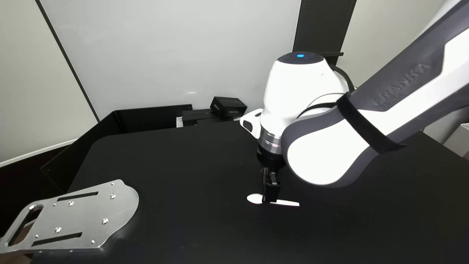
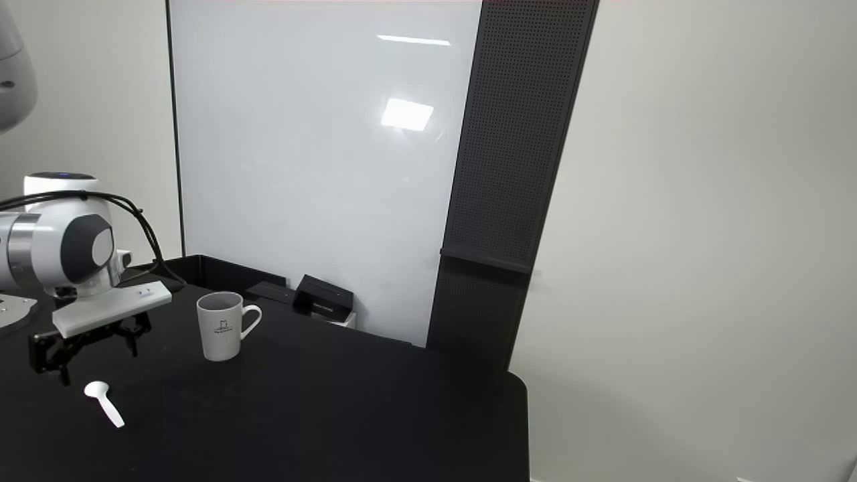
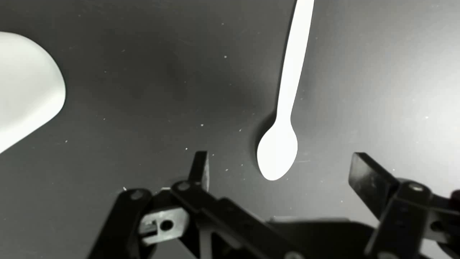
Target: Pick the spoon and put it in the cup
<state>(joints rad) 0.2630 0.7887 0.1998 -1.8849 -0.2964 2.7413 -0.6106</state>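
Observation:
The white spoon lies flat on the black table, and it shows in both exterior views [image 1: 254,198] [image 2: 107,405] and in the wrist view [image 3: 288,90]. The cup [image 2: 220,328] is a white mug with a handle and a small dark print, standing upright in an exterior view. Its rounded side shows at the left edge of the wrist view [image 3: 27,82]. In an exterior view the arm hides it. My gripper [image 3: 280,153] is open and empty, low over the spoon. The spoon's bowl lies between its spread fingers without touching either. The gripper also shows in both exterior views [image 1: 271,200] [image 2: 100,367].
A silver metal plate [image 1: 88,216] with slots lies at the table's left side in an exterior view. Black boxes [image 1: 229,106] [image 2: 325,298] stand behind the table's far edge, by the white wall panel [image 1: 176,47]. The table's rounded corner [image 2: 515,385] shows in an exterior view.

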